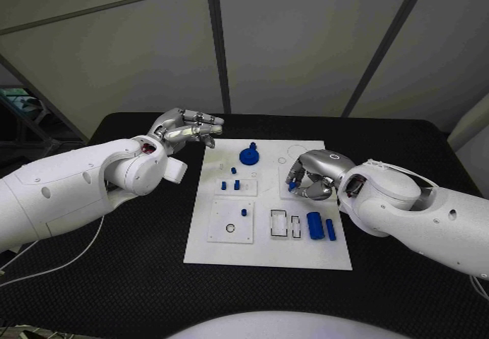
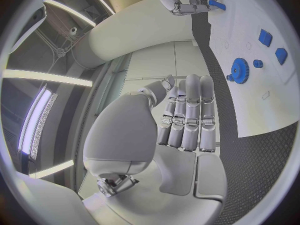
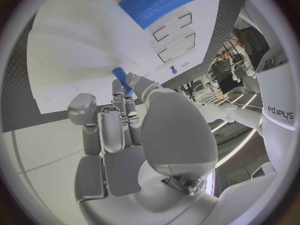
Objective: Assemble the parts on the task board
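Observation:
The white task board (image 1: 267,244) lies in the middle of the black table. My right hand (image 1: 311,176) hovers over the board's right side and pinches a small blue peg (image 1: 292,185) in its fingertips; the peg (image 3: 122,79) points down at the board (image 3: 69,55). My left hand (image 1: 189,128) is raised off the board's far left corner, fingers (image 2: 187,115) stretched out side by side, holding nothing. A blue gear (image 1: 249,155) stands on the far part of the board, also seen as the gear (image 2: 239,67) past my left fingers.
Two small blue blocks (image 1: 230,185) sit on the board's left middle, and a short blue peg (image 1: 246,211) stands in a plate nearer me. A fat blue cylinder (image 1: 315,224) and a thinner one (image 1: 331,229) lie at the right, beside empty rectangular slots (image 1: 278,222).

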